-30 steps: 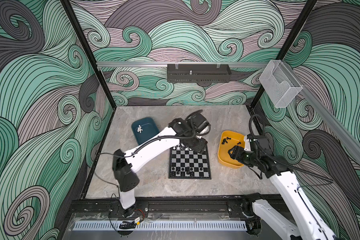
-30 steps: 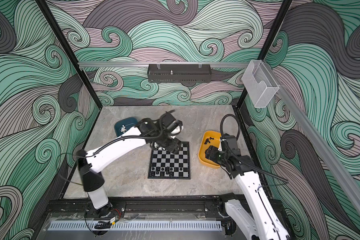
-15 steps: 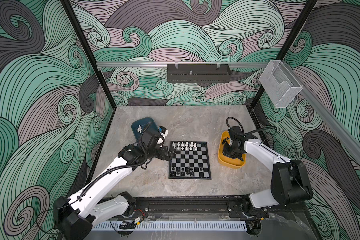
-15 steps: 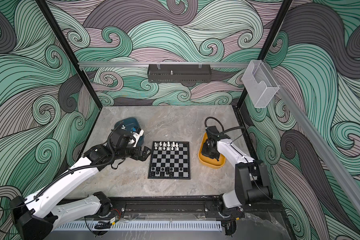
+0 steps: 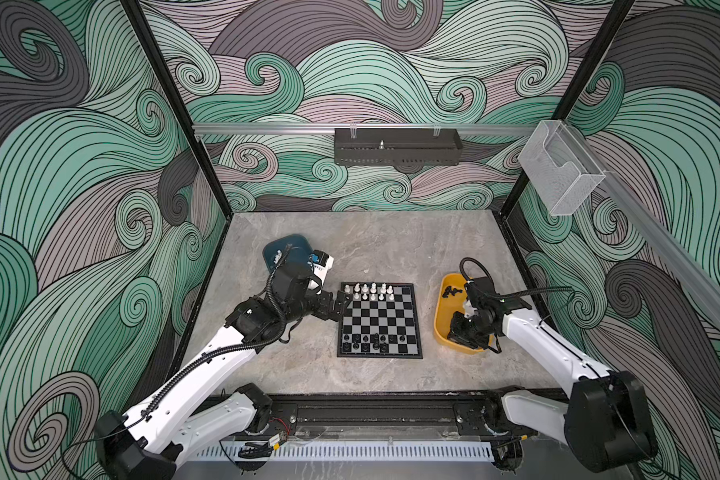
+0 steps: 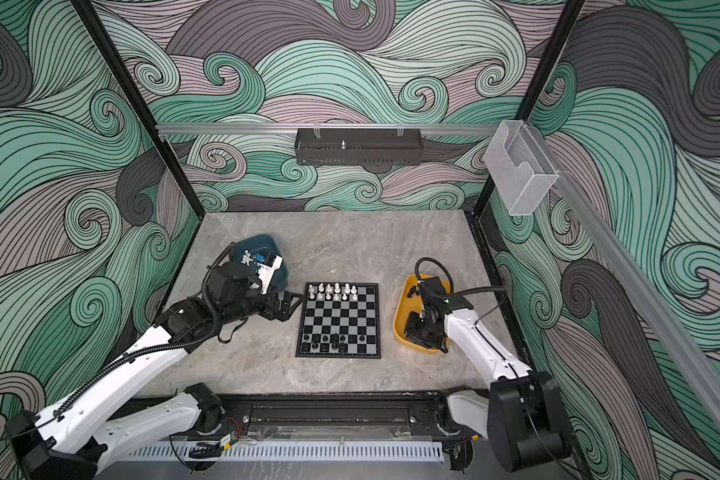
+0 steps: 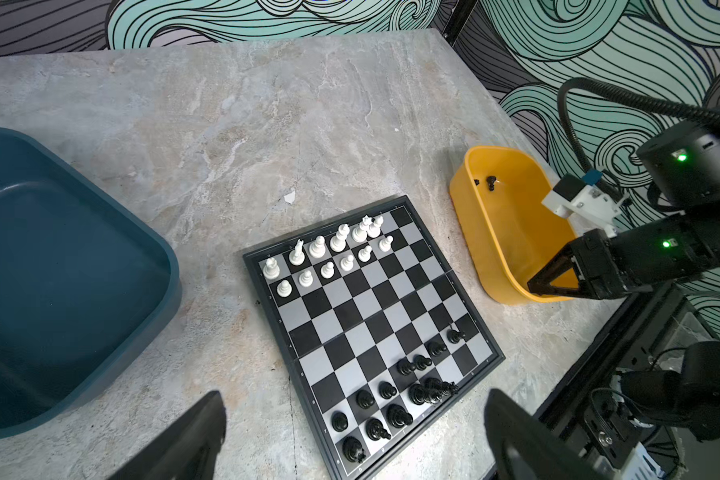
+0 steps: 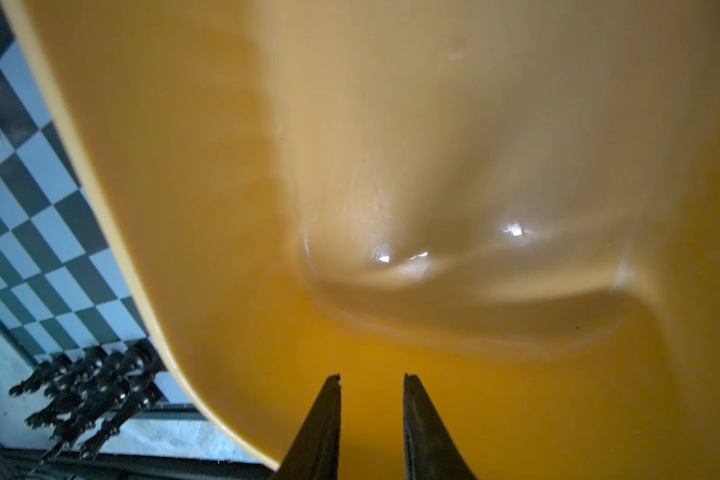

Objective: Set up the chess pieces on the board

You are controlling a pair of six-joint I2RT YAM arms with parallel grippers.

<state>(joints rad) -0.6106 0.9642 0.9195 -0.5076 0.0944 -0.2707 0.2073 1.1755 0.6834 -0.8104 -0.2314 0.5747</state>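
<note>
In both top views the board [image 5: 379,320] is seen lying flat on the marble table [image 5: 391,241], between a teal tray [image 5: 296,245] on the left and a yellow tray [image 5: 436,322] on the right. The white chess pieces [image 5: 368,291] are lined up along the two far rows, and the black chess pieces [image 5: 371,340] are gathered in the two near rows, with gaps. The left gripper [image 5: 341,305] is held just beside the board's far left corner, spread wide and empty. The right gripper [image 5: 458,332] is lowered into the near end of the yellow tray, and a few loose black pieces [image 5: 449,291] are left at its far end. Some loose white pieces [image 6: 247,258] are seen in the teal tray.

In the left wrist view the left gripper's fingers [image 7: 192,436] are shown far apart with nothing between them, over the near edge of the board [image 7: 371,299]. The white chess pieces [image 7: 329,253] are seen upright. The right gripper [image 7: 551,282] is seen dipped inside the yellow tray [image 7: 474,232].

In the right wrist view the right gripper [image 8: 371,376] is shown with only a narrow gap between its fingertips [image 8: 329,399]. Through that gap only the tray floor is seen, and nothing is gripped. Past the tray rim the board [image 8: 38,232] and blurred black chess pieces [image 8: 88,386] are made out
</note>
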